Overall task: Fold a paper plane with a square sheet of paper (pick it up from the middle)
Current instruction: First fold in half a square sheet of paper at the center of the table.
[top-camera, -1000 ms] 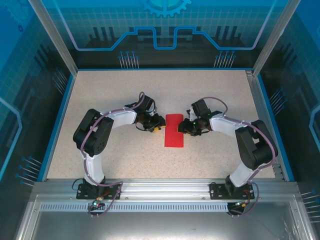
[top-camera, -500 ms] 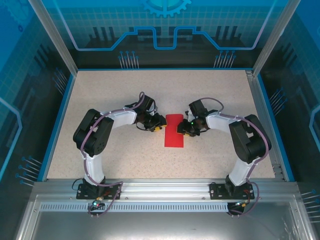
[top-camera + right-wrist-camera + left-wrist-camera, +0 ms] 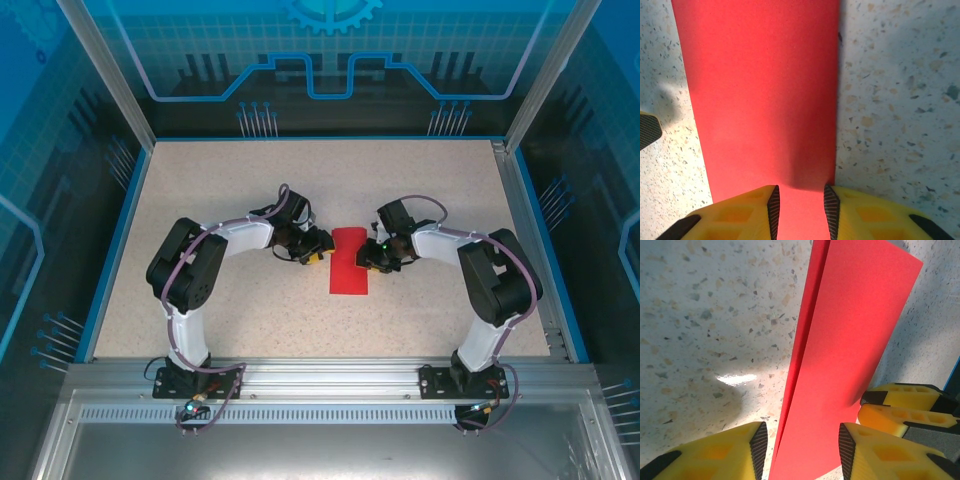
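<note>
Paper sheet point(image 3: 348, 272), one, folded, two claws, left claw point(image 3: 324, 251), right claw point(image 3: 363, 260)

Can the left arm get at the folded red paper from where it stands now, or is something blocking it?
Probably yes. The left gripper is at the left edge of the red paper, fingers apart with that edge between them. The right gripper sits at the opposite edge, not in the way.

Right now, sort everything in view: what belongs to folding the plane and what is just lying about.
Job: red paper, folded in half; left end effector; right end effector.
Not the job: table; blue walls; metal rail.
</note>
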Robot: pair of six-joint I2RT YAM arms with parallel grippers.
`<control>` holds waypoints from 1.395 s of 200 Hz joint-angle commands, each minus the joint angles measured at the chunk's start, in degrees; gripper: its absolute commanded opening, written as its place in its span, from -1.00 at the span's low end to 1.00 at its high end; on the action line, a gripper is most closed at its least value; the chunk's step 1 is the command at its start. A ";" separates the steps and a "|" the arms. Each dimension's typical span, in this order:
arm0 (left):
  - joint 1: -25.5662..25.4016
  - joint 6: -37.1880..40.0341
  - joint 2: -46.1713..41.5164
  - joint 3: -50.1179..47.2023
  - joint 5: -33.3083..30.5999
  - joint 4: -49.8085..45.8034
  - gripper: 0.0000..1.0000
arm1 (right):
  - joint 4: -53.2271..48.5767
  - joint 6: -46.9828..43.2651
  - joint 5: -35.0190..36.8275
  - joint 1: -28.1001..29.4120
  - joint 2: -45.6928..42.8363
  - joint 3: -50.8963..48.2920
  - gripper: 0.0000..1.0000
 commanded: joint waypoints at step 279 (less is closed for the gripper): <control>-2.98 -3.68 -4.48 -3.16 4.70 -2.78 -0.03 | -3.07 0.40 1.94 0.33 2.29 -1.72 -0.26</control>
